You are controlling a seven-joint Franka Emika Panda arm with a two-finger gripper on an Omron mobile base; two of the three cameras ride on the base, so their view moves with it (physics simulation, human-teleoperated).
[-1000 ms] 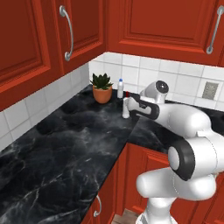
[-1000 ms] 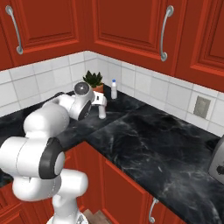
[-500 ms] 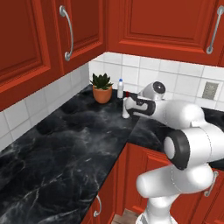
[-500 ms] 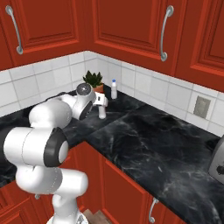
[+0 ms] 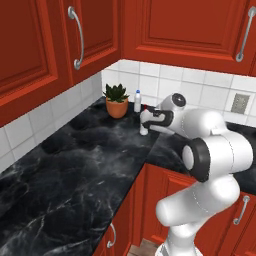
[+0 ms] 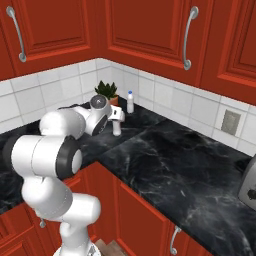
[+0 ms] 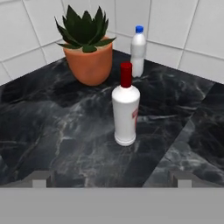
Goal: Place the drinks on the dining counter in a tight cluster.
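The white red-capped bottle (image 7: 125, 114) stands upright on the black worktop (image 7: 52, 127) backed by white tiles, a short way ahead of my gripper (image 7: 109, 179). The gripper's fingers are spread wide and open, with nothing between them. From the base views the hand (image 5: 150, 118) (image 6: 118, 114) hovers just behind and above that bottle (image 5: 144, 130) (image 6: 117, 129). The small pale blue-capped bottle (image 7: 138, 50) (image 5: 137, 101) (image 6: 130, 102) stands farther back against the tiles. The yellow cans, the maroon bottle and the dining counter are out of view.
A potted succulent (image 7: 87, 48) (image 5: 117, 101) (image 6: 106, 92) sits in the corner next to the blue-capped bottle. Red cupboards hang low over the worktop. A wall outlet (image 6: 230, 122) and a toaster's edge (image 6: 248, 182) lie to the right.
The hand has edged a little closer to the white red-capped bottle and the elbow has swung. Both bottles stand where they were.
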